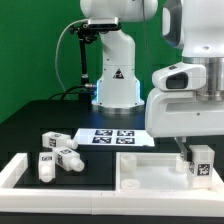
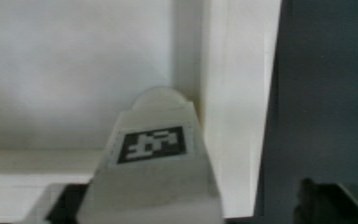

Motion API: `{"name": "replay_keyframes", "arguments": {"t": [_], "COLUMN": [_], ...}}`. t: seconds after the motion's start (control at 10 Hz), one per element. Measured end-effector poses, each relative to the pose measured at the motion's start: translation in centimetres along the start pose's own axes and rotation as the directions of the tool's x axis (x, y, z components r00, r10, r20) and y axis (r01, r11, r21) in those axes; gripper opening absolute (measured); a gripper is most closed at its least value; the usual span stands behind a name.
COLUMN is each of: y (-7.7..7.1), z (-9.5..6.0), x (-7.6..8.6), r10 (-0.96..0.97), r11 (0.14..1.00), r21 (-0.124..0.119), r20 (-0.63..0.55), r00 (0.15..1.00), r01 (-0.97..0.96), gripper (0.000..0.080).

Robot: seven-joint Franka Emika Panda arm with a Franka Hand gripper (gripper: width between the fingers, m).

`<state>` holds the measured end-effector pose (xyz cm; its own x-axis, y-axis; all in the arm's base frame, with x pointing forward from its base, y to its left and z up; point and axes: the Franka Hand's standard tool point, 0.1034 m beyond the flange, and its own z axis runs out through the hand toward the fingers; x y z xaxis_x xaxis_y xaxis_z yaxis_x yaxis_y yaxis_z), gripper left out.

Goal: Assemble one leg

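Note:
A white square leg (image 1: pixel 200 162) with a black-and-white tag stands upright at the right corner of the wide white panel (image 1: pixel 150 172). My gripper (image 1: pixel 198 150) is right over it, fingers on either side. In the wrist view the leg (image 2: pixel 153 150) runs away from the camera between the two dark fingertips (image 2: pixel 329 202). One fingertip is at the leg's edge. A clear gap shows between the leg and the other one, so the jaws stand open around the leg. Further legs (image 1: pixel 55 155) lie at the exterior view's left.
The marker board (image 1: pixel 115 137) lies on the black table behind the panel. The robot's white base (image 1: pixel 115 85) stands at the back. A white raised rail (image 1: pixel 12 172) runs along the front left.

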<state>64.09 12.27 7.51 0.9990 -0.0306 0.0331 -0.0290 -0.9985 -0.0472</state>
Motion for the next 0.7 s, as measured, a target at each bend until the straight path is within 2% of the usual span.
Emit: {"name": "replay_keyframes", "arguments": {"t": [0.1, 0.2, 0.4, 0.5, 0.7], "y": [0.3, 0.9, 1.5, 1.5, 1.1], "z": [0.0, 0.0, -0.2, -0.1, 0.3], "x": [0.1, 0.2, 0.3, 0.2, 0.0], "r10": [0.083, 0.181, 0.398, 0.52, 0.769], "r11": [0.997, 0.983, 0.917, 0.854, 0.639], "r21": [-0.003, -0.007, -0.009, -0.008, 0.002], "r20": [-0.001, -0.002, -0.008, -0.006, 0.013], "r00": [0.997, 0.983, 0.917, 0.854, 0.639], "r01": [-0.083, -0.181, -0.398, -0.52, -0.769], "gripper": [0.0468, 0.0295, 0.0291, 0.029, 0.029]}}
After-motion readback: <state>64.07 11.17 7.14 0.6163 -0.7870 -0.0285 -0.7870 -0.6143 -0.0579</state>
